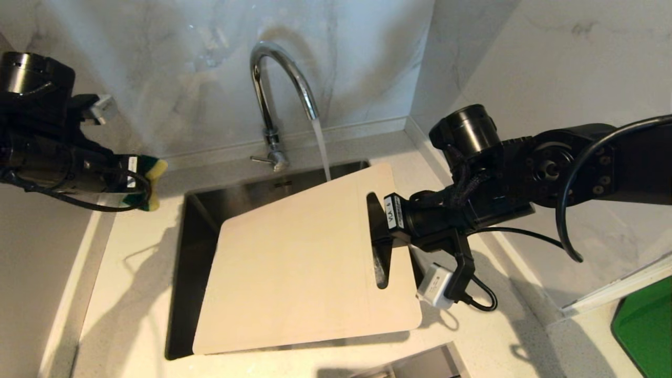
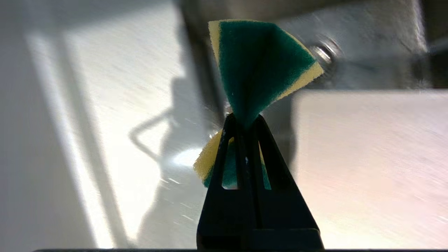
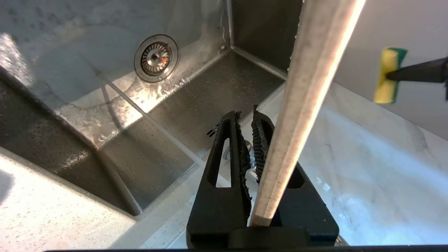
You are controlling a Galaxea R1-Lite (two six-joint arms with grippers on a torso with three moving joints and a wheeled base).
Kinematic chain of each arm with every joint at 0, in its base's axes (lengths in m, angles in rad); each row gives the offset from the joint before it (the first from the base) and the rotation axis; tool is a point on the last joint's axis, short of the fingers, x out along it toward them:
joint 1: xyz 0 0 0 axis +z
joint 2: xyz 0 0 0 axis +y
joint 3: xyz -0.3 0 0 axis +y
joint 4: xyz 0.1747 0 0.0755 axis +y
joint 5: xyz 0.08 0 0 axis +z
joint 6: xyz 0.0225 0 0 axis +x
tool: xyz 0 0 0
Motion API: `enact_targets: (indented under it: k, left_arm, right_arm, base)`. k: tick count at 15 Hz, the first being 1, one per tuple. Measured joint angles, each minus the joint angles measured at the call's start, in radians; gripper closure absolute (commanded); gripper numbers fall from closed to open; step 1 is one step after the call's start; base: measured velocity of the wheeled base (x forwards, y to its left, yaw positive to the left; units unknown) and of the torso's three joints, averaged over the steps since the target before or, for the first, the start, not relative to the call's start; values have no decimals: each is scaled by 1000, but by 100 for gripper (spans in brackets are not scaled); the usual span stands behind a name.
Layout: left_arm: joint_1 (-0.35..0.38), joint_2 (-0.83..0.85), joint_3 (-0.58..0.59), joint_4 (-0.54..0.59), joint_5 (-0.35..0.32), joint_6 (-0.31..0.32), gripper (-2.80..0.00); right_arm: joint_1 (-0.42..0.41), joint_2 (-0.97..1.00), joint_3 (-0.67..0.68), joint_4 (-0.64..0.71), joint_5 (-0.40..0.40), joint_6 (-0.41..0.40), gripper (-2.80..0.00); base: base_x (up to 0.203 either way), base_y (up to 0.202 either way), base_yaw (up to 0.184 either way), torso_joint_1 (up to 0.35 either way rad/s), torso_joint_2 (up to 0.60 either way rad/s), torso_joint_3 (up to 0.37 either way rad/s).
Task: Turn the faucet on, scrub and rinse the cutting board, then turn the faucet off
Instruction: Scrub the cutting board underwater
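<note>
Cutting board first: the large thin cream-white plastic cutting board (image 1: 304,262) with its long slot handle hangs tilted over the dark steel sink (image 1: 197,220), its far corner close by the water stream (image 1: 321,147) that falls from the tall chrome gooseneck faucet (image 1: 273,94). Whether the water strikes the corner cannot be told.

Risks, as I judge them: the board is held near one short end only, so scrubbing pressure far from that grip could lever it loose or twist it — a wet plastic edge slides easily. Splashing off the tilted face onto the pale speckled counter (image 1: 131,294) is also likely.

Right gripper (image 3: 246,115) has its jaws narrowed onto the handle end of the board, at the slot. Left gripper (image 2: 245,120), off to the left above the counter and well apart from the board, is clamped tight on a green-and-yellow scrub sponge (image 2: 259,63), pinched at its middle so both ends flare out.
</note>
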Motion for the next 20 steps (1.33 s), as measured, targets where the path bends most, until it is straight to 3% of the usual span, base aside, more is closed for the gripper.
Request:
enact_targets:
  k: [3,6,13,20]
  left_arm:
    - [-71,19,-18,8,-15,-76,0]
    - [-141,36,-48,20,-86,-163,0]
    - [-284,102,-316,203,-237,-439,0]
    - [-397,188,-443,195,-308,-559,0]
  right_arm:
    - [-1,-4,15,0,2,0,0]
    - [0,-7,20,0,1,0,0]
    - [2,-30,23,2,0,0,0]
    - [52,-52,58,0,-3,35,0]
  base:
    - [0,0,0,0,0,0]
    - [0,0,0,0,0,0]
    - [0,0,0,0,0,0]
    - [0,0,0,0,0,0]
